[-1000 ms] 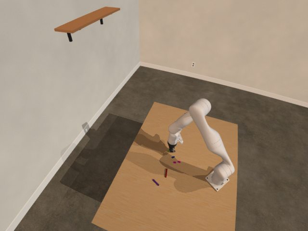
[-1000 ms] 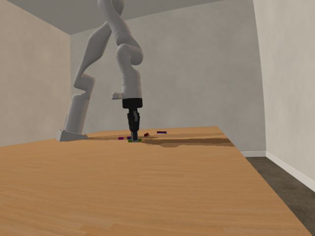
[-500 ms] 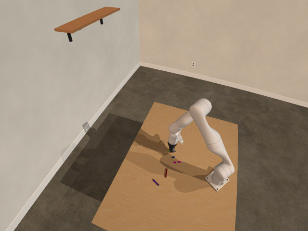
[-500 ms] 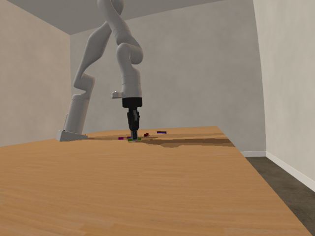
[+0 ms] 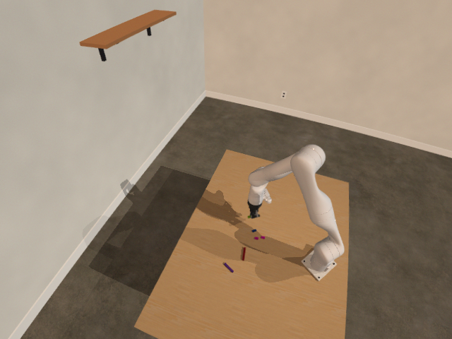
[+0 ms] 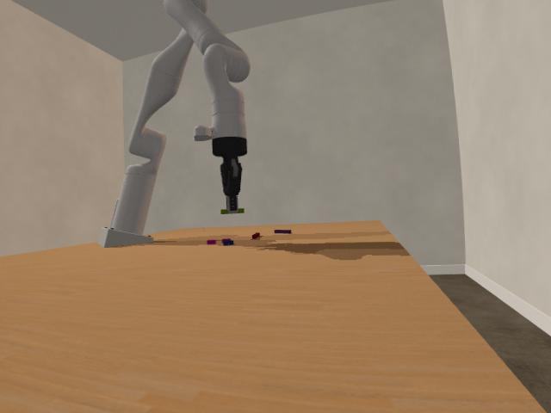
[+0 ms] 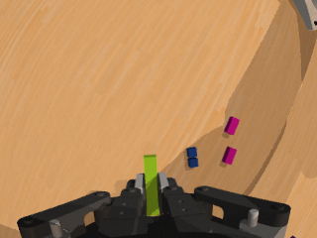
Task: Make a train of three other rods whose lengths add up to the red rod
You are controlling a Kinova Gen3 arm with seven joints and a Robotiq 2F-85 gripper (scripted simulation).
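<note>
My gripper [image 6: 232, 207] is shut on the lime rod [image 6: 226, 212] and holds it level, well above the table. The lime rod also shows between the fingers in the wrist view [image 7: 153, 184] and at the gripper [image 5: 253, 215] in the top view. On the table lie two blue rods [image 5: 253, 230], two magenta rods [image 5: 256, 238] [image 5: 262, 236], the red rod [image 5: 243, 253] and a purple rod [image 5: 228, 267]. In the wrist view the blue rods [image 7: 192, 157] and the magenta rods [image 7: 232, 126] [image 7: 229, 155] lie to the right of the held rod.
The arm's base [image 5: 319, 264] stands on the table's right side. The table's left edge drops to a dark floor. A wooden shelf [image 5: 127, 29] hangs high on the left wall.
</note>
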